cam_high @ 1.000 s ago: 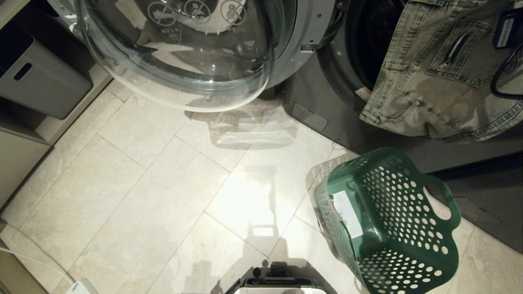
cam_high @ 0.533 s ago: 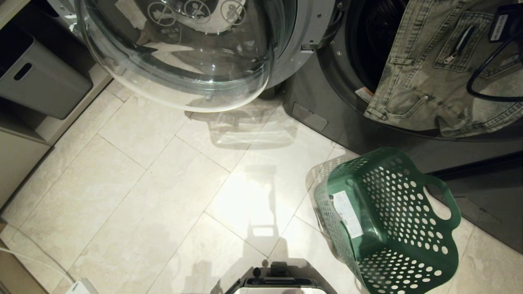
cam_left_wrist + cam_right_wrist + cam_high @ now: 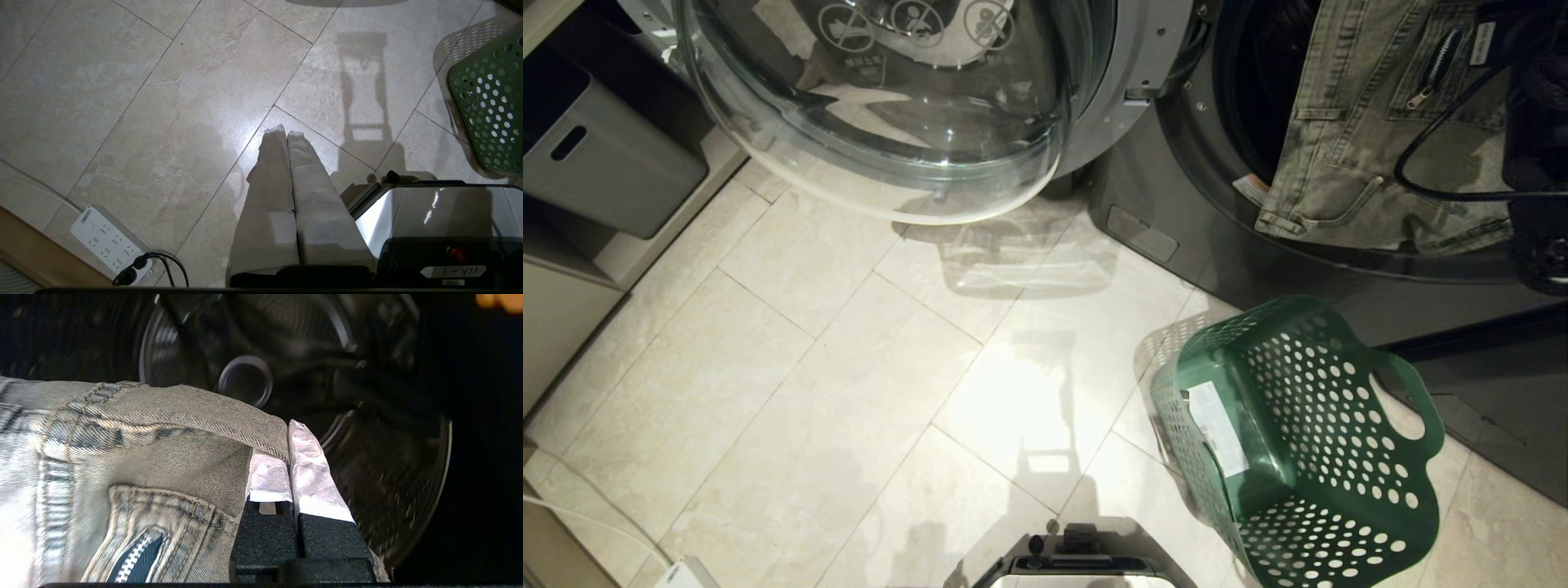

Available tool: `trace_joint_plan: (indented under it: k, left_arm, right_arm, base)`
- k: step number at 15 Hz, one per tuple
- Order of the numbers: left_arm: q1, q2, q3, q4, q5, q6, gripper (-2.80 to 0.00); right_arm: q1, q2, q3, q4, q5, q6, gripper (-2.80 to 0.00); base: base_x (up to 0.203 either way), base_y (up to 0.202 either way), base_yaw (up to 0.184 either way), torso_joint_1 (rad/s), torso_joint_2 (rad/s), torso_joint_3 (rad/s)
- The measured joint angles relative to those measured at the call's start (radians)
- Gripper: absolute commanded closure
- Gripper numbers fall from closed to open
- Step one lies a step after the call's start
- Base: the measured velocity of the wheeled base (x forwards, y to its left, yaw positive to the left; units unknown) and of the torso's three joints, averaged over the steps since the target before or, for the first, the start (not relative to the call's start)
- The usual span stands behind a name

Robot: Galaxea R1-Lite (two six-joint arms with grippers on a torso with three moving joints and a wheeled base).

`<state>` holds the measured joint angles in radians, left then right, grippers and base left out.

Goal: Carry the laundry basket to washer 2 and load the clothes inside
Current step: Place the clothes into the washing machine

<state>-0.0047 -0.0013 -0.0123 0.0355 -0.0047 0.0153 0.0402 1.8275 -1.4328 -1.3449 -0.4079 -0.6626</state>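
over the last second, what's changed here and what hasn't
The right gripper, shut on the clothes, has carried them up and deeper into the open drum of the washer; less denim hangs over its lip now, and more of the arm and its cable shows at the right. The laundry basket, the open glass door and the left gripper stayed put.

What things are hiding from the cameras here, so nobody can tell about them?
- Number label on the washer: none shows in any view; the head view's top edge cuts the front off.
- How far the clothes reach into the drum: head view, top edge cuts them; right wrist view, drum dark and blurred.
- Right gripper, clamped on the clothes: its fingertips don't show in the head view.
- Laundry basket: head view's bottom edge cuts its near end.
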Motion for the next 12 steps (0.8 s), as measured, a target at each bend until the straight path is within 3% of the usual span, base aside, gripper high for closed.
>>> trace_joint_plan:
  k: [5,12]
  left_arm:
    - [0.000,0.000,0.000,0.000,0.000,0.000,0.00]
    - [0.000,0.000,0.000,0.000,0.000,0.000,0.00]
  right_arm:
    - [0.003,0.109,-0.182,-0.064,-0.003,-0.058,0.00]
    - [0.002,0.157,-0.261,-0.069,-0.006,-0.062,0.00]
  base:
    - [0.000,0.000,0.000,0.000,0.00,0.000]
    - [0.000,0.000,0.000,0.000,0.00,0.000]
